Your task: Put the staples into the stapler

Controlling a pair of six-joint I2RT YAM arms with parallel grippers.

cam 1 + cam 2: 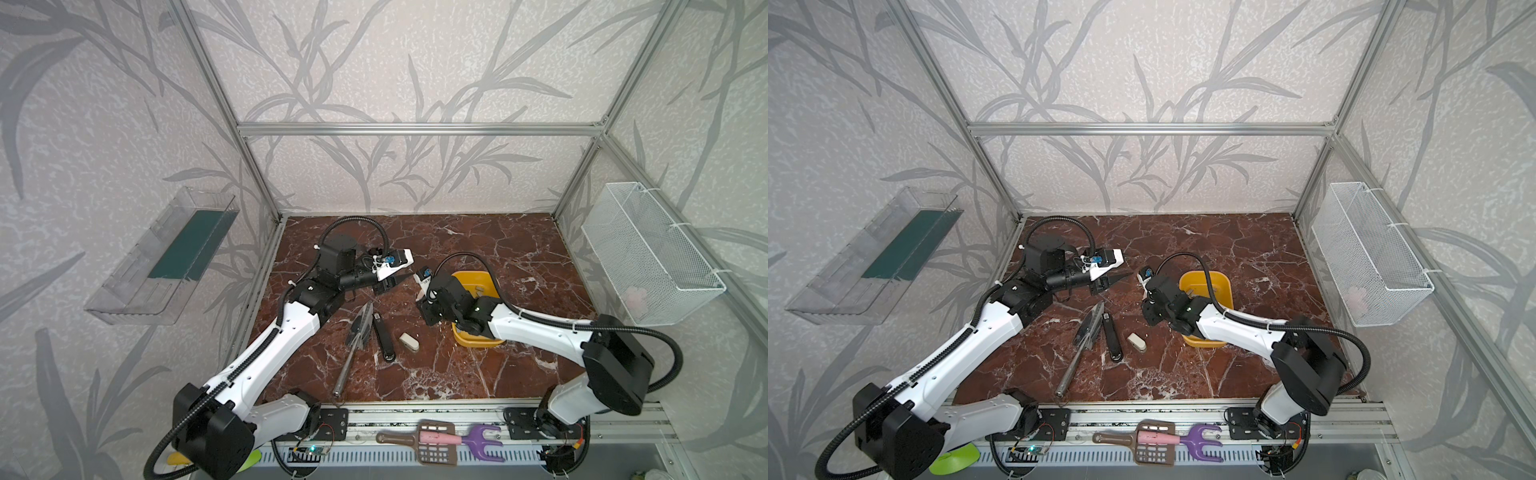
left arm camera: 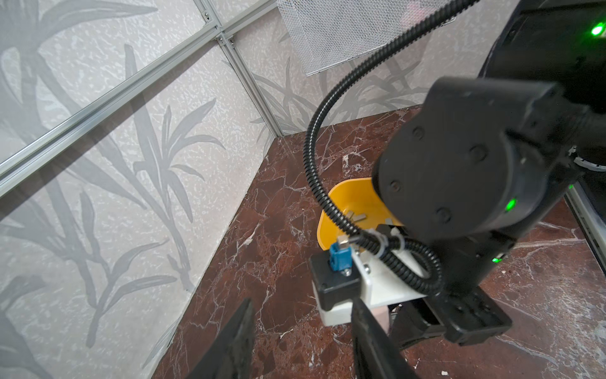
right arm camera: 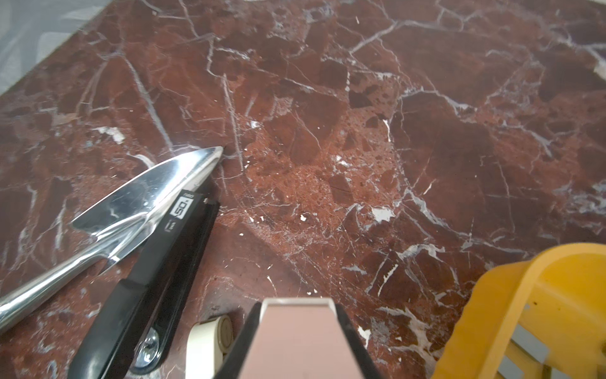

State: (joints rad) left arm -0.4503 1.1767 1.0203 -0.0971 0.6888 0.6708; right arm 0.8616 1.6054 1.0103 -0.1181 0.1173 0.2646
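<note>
**Bench** [image 1: 478, 365]: red-brown marble, hard and smooth. Near the middle lie a steel trowel [image 3: 141, 197], a black stapler [image 3: 157, 269] and a small cream object [image 3: 210, 341]. None of them is held.

**Yellow tray** [image 2: 323, 226]: plastic with raised walls. It stands on the bench on the right arm's side, and that arm partly covers it in both top views.

**Right hand** [image 3: 296, 308]: just beside the tray, clamped on a pink stapler [image 3: 295, 341]. The jaws press its two long sides. I cannot tell whether its staple channel is open.

**Left hand** [image 2: 301, 305]: raised above the bench and pointing toward the right arm. Its fingers are apart with nothing between them.

**Staples** [image 2: 357, 216]: several small grey strips lie flat on the tray floor. The right arm covers part of the tray, so no count can be made.

**Handling assessment:**
- The strips are judged very light, stiff along their length and liable to snap if bent or squeezed hard.
- Bare metal lying flat on smooth plastic will likely slide away from a closing finger.
- The recommended hold is across the two long edges at mid-length, with light pressure.
- A strip lying too flat to grip could first be pushed against the tray wall.
- The stapler is rigid, smooth plastic, and the grip on its sides looks adequate.
</note>
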